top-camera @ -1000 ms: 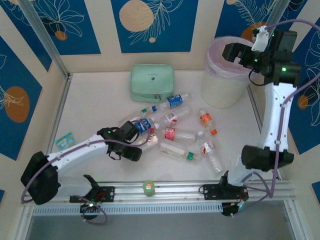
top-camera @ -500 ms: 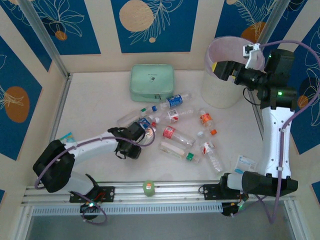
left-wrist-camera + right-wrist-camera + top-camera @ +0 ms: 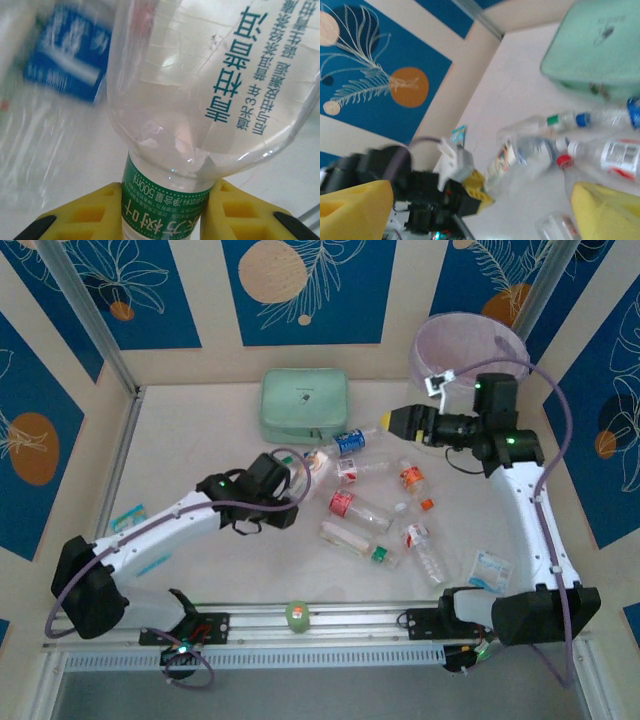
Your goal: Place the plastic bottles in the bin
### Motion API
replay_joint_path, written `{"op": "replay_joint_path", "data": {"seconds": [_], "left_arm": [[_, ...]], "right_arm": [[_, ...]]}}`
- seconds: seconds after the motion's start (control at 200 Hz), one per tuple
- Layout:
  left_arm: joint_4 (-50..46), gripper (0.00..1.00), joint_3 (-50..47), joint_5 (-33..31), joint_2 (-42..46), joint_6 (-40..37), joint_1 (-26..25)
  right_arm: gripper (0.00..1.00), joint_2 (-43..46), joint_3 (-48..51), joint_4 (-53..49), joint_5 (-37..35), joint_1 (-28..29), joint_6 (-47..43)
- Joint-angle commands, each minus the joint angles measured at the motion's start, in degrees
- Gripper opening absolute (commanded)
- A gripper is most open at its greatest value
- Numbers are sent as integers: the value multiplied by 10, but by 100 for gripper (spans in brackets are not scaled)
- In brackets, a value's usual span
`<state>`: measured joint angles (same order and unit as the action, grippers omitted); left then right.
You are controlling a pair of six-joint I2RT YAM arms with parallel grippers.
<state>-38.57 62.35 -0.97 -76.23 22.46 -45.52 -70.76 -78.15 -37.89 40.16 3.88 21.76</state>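
Left hand (image 3: 288, 480): your pads (image 3: 75, 215) clamp a green-banded bottle (image 3: 200, 100) mid-bench (image 3: 190, 450), already lifted off the table.
Loose bottles (image 3: 362, 508): scattered mid-bench.
Right hand (image 3: 392, 421): spread wide and empty above the heap.
Bin (image 3: 440, 335): far right corner.

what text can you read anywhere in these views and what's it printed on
"500ml": green neck band of the clear bottle.
"青柑普洱": teal print on that bottle's body, seen sideways.
Too blurred or small to read: the smaller teal lines beside it, the blue label, the white label, the mark on the mint case.
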Motion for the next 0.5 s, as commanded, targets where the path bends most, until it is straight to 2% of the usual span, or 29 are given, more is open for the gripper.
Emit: {"op": "replay_joint_path", "data": {"seconds": [0.0,0.11,0.205,0.325,0.495], "left_arm": [[83,29,47,53,-33,21,15],[140,28,98,70,-89,21,20],[186,27,125,101,-121,36,20],[239,27,125,129,-131,68,20],[260,28,113,147,-127,92,20]], "right_arm": [[91,-4,9,15,-17,38,22],[94,-16,25,23,-46,87,23],[97,-25,37,39,-86,101,36],[99,-34,61,77,-115,115,64],[99,-65,70,120,-140,123,87]]}}
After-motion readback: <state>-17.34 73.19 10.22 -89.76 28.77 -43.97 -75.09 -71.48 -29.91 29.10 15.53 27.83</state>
